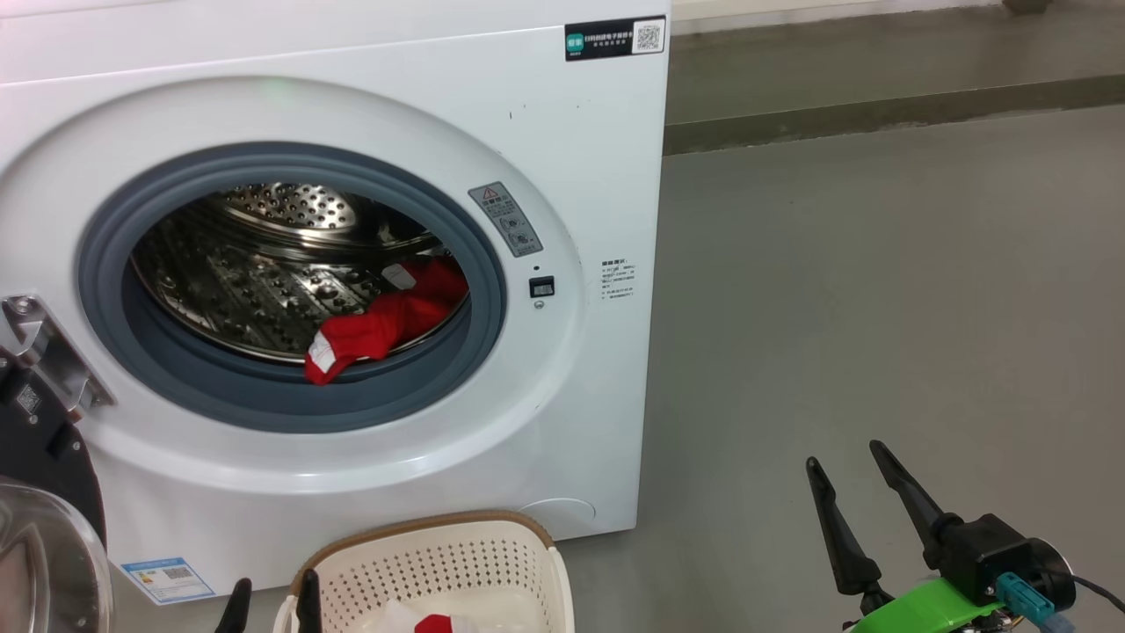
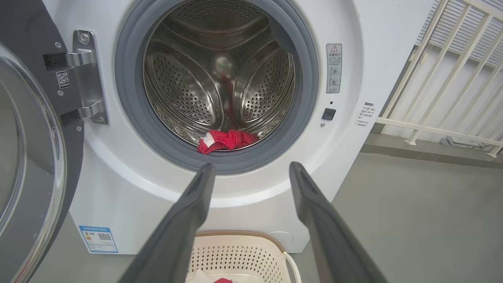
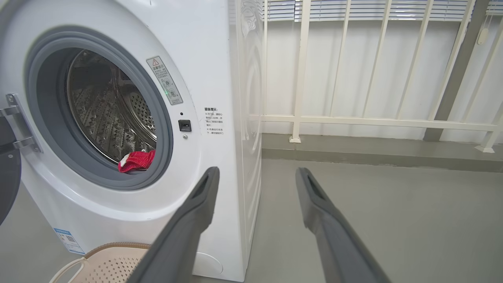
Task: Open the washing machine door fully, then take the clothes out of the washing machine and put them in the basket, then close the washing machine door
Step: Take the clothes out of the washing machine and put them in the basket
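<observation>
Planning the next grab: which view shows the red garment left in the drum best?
The head view: the red garment lies large at the front of the drum. The left wrist view shows it smaller; the right wrist view, one end.

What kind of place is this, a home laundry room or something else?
Most likely a laundry or utility corner, perhaps a test room. A white front-loading washing machine stands on a bare grey floor, a perforated basket sits before it, and a white railing with blinds behind stands nearby.

washing machine door [image 1: 39,466]: cut by left edge | basket [image 1: 439,563]: cut by bottom edge | label [image 1: 615,38]: print unreadable
</observation>
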You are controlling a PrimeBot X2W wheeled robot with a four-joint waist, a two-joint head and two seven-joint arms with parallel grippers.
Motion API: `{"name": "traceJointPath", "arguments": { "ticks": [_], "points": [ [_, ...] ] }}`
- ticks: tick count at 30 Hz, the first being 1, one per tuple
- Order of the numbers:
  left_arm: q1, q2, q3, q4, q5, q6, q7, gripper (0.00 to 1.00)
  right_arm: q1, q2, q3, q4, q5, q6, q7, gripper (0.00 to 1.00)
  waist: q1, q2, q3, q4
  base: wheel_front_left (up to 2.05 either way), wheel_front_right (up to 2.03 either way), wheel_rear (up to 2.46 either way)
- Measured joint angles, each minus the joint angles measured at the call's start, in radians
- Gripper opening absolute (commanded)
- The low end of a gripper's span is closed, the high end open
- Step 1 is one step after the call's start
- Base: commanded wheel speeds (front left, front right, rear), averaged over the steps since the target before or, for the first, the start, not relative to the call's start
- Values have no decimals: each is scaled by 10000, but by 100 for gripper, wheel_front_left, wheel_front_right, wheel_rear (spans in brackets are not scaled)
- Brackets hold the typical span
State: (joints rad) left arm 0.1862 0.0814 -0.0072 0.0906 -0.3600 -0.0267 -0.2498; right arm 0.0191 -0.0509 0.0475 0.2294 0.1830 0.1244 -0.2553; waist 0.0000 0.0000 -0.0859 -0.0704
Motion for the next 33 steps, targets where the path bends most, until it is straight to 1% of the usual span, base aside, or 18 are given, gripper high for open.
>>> {"name": "traceJointPath", "arguments": {
  "ticks": [19,21,23,27,30,33],
  "points": [
    [-4,19,-117,-138,81,117,0,100,0,-13,63,0,2,0,0,100,0,0,246,65,0,0,0],
    [-12,21,-98,-134,81,219,8,100,-1,-13,63,0,2,0,0,100,0,0,290,76,0,0,0],
    [-51,27,-50,-125,82,435,35,100,-1,-13,65,-6,2,0,0,100,0,0,339,91,0,0,0],
    [-527,31,-17,-38,82,623,288,100,-7,-13,67,-35,2,0,0,100,0,0,489,131,0,0,0],
    [-1126,61,-31,205,79,629,533,100,-19,-13,52,-48,2,0,0,100,0,0,647,179,0,0,0],
    [-1754,113,-29,566,-92,594,564,100,-44,-13,12,-92,2,0,0,100,0,0,833,231,0,0,0]
  ]
}}
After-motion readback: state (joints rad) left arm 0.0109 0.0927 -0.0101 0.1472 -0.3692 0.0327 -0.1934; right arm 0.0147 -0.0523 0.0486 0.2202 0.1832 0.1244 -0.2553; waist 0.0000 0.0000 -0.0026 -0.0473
